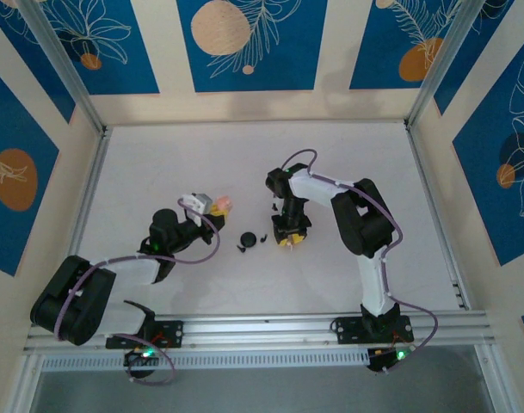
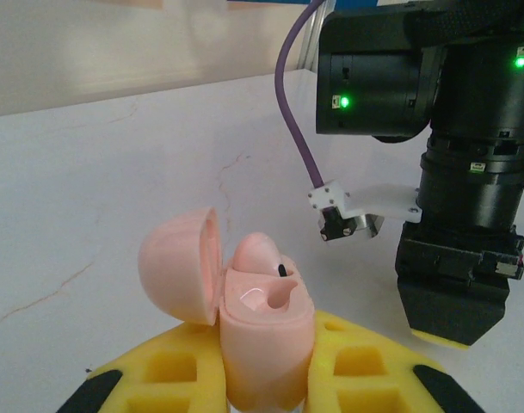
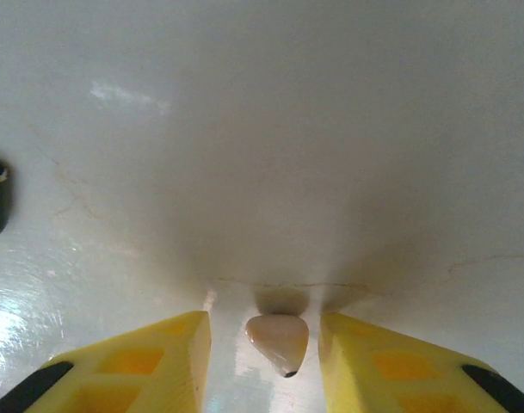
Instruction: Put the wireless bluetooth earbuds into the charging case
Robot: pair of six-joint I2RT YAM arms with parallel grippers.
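My left gripper [image 2: 263,366] is shut on the pale pink charging case [image 2: 266,331], held upright with its lid [image 2: 177,271] swung open to the left. One pink earbud [image 2: 255,251] sits in the far slot, and the near slot [image 2: 292,297] shows bare. In the top view this case [image 1: 221,204] is left of centre. A second pink earbud [image 3: 279,339] lies on the table between the yellow fingers [image 3: 171,361] of my right gripper [image 3: 263,335], with a gap on each side, so the jaws are open. That right gripper [image 1: 287,237] points down at the table's middle.
A small black round case [image 1: 249,239] lies between the two grippers, with tiny black buds [image 1: 242,249] beside it and another dark piece [image 1: 273,207] farther back. The right arm's wrist [image 2: 464,198] stands close to the right of the pink case. The white table [image 1: 348,155] stretches behind.
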